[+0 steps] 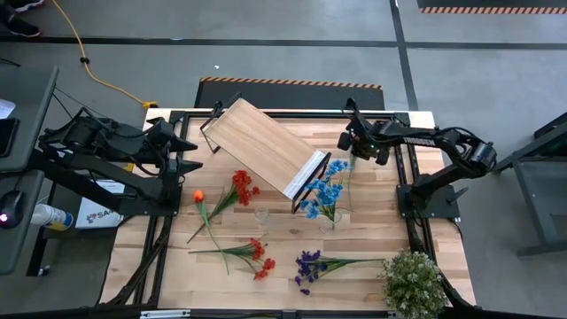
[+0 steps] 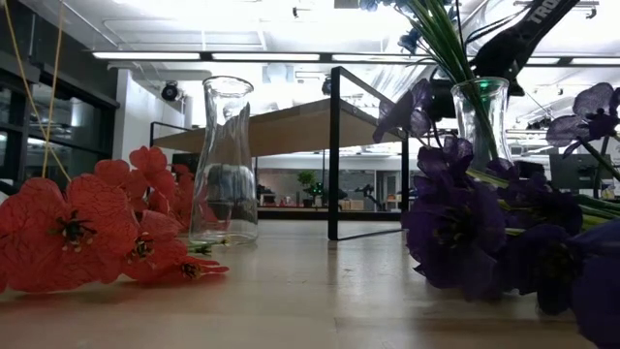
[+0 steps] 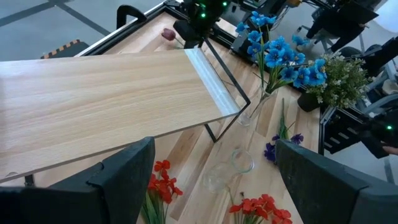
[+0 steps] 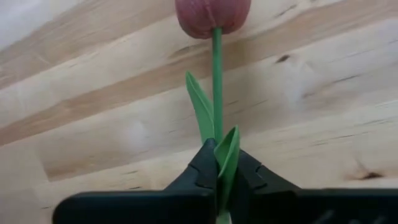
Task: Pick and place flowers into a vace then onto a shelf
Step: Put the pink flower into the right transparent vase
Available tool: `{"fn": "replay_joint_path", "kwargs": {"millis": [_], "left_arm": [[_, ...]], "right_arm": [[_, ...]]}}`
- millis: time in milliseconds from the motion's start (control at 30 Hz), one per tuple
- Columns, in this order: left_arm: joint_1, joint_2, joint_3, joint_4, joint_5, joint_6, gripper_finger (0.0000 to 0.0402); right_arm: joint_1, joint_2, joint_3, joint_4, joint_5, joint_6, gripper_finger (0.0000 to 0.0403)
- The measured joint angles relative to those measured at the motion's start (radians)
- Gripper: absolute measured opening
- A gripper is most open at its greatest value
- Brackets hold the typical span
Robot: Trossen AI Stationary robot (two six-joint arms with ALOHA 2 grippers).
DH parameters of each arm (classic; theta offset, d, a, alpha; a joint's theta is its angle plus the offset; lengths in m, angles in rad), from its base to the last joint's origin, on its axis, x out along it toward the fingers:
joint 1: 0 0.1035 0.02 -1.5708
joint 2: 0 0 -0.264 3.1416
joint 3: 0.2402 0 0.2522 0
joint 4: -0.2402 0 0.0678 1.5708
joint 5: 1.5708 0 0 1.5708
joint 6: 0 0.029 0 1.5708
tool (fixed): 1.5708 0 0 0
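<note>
Right gripper clamped on dark red tulip stem, head just ahead of it, above table. Left gripper wide open left of shelf.

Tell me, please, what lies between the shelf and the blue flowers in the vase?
Nothing: in the high view the shelf's black end frame sits right beside the blue flowers, and the left wrist view shows only bare tabletop there.

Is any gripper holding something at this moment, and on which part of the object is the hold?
Yes. The right gripper is shut on the dark red tulip, gripping its green stem not far below the head, where a leaf sits. The left gripper is open and holds nothing.
</note>
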State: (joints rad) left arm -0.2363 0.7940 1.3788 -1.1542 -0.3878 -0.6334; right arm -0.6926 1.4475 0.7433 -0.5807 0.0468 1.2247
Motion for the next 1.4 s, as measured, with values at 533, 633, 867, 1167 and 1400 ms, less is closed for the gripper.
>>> {"fn": "replay_joint_path", "kwargs": {"millis": [533, 633, 867, 1167, 1400], "left_arm": [[0.0, 0.0, 0.0, 0.0, 0.001, 0.0, 0.0367], [0.0, 0.0, 0.0, 0.0, 0.006, 0.0, 0.0367], [0.0, 0.0, 0.0, 0.0, 0.006, 0.0, 0.0367], [0.0, 0.0, 0.0, 0.0, 0.002, 0.0, 0.0367], [0.0, 0.0, 0.0, 0.0, 0.002, 0.0, 0.0367]], "right_arm": [[0.002, 0.0, 0.315, -0.355, 0.144, -0.098, 0.0005], [0.002, -0.001, 0.406, -0.448, 0.199, -0.11, 0.0003], [0.002, -0.001, 0.608, -0.603, 0.298, -0.154, 0.0002], [0.036, -0.002, 0.879, -0.753, 0.433, -0.187, 0.0002], [0.104, -0.002, 1.098, -0.853, 0.536, -0.205, 0.0001]]}}
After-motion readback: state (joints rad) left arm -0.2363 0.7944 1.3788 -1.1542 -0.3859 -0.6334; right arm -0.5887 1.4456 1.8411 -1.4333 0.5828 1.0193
